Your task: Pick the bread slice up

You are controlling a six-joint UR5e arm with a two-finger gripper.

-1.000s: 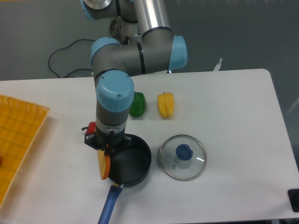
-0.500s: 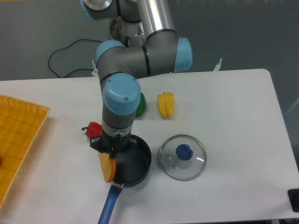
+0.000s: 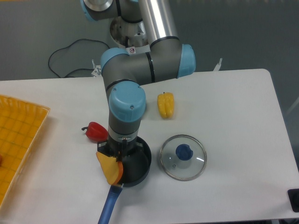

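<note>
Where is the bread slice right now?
The bread slice hangs tilted from the gripper at the left rim of the black pan, below the red pepper.

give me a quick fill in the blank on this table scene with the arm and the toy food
1. The claw holds the bread slice over the rim of the black ____.
2. The glass lid has a ____ knob.
3. The pepper left of the arm is ____.
4. The tray at the table's left edge is ____.

Missing words: pan; blue; red; orange
</note>
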